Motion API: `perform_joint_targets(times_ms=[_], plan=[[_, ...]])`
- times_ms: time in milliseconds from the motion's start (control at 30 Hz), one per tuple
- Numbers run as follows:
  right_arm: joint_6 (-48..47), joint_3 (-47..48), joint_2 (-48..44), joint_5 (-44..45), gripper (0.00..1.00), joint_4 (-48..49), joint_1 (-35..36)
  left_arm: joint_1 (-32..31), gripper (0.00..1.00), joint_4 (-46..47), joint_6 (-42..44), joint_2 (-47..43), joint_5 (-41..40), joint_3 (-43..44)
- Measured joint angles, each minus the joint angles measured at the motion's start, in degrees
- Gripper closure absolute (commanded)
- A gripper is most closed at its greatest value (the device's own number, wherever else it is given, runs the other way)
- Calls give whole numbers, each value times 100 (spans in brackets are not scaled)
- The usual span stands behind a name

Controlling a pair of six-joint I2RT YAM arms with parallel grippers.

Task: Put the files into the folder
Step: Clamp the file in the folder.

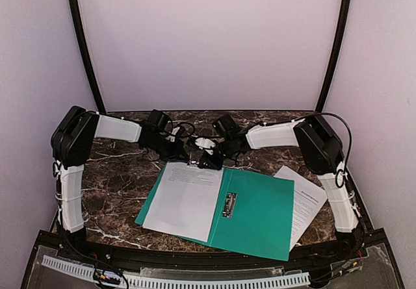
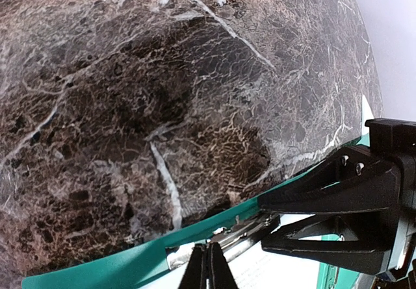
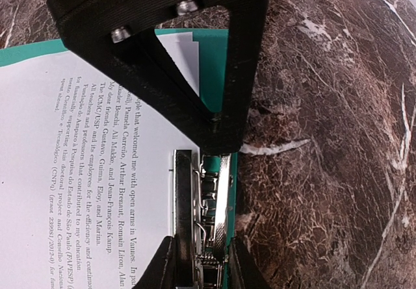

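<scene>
The teal-green folder [image 1: 260,217] lies open at the table's centre. One white printed sheet [image 1: 185,198] lies on its left half. A second sheet [image 1: 305,198] lies at the right, partly under the folder's right flap. A metal clip [image 1: 229,204] shows near the spine. Both grippers meet at the folder's far edge. My left gripper [image 2: 209,269] is shut, its tips over the sheet [image 2: 279,269] next to a metal clip [image 2: 240,234]. My right gripper [image 3: 201,269] has a finger on each side of that clip [image 3: 214,204], at the sheet's [image 3: 65,139] edge.
The dark marble tabletop [image 1: 117,172] surrounds the folder. Black frame posts [image 1: 84,49] rise at the back left and right. A black rail with a white cable chain [image 1: 195,279] runs along the near edge. The left gripper's body [image 3: 175,62] hangs just beyond my right jaws.
</scene>
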Motion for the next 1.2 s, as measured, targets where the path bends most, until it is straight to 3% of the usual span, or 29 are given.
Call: perform_joint_targets(times_ms=[500,1200], plan=[[-101,0,0,-26,96,-7,4,33,99,59,-380,-26,175,-13],[-120,0,4,-214,96,-79,55,39,99,1071,-428,-413,188,-1158]])
